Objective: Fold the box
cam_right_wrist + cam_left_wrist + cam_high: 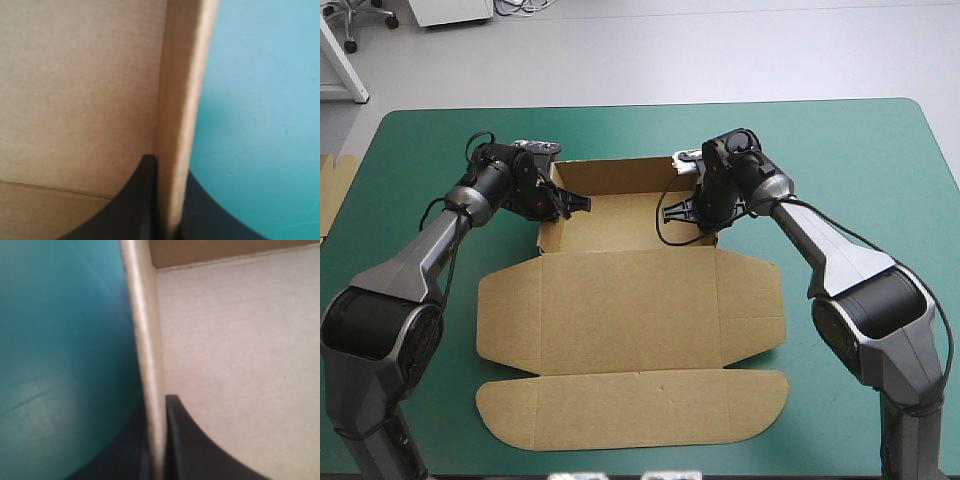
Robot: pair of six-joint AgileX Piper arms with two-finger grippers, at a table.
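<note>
While the brown box [630, 300] lies in the middle of the teal-green desk [860, 170], its tray end sits toward the far edge with the back wall [620, 172] and both side walls raised, and its lid [630, 405] lies flat toward the near edge; the left end effector [565, 205] is all but closed on the left side wall [145, 340], the board pinched thin between its black fingers [200, 450], with the desk cover on one side and the tray floor on the other; the right end effector [167, 200] clamps the right side wall [185, 100] in the same way; a strip of spare board [332, 190] shows at the desk's left edge. The walls look raised but not yet tucked, so the work seems roughly midway; the main risk, as I judge it, is a wall slipping from a pinch and springing outward if either grip loosens too soon; uneven pulls from the two arms could drag or twist the whole sheet across the desk; pressing too hard could crush the board or crease it off its scored line.
</note>
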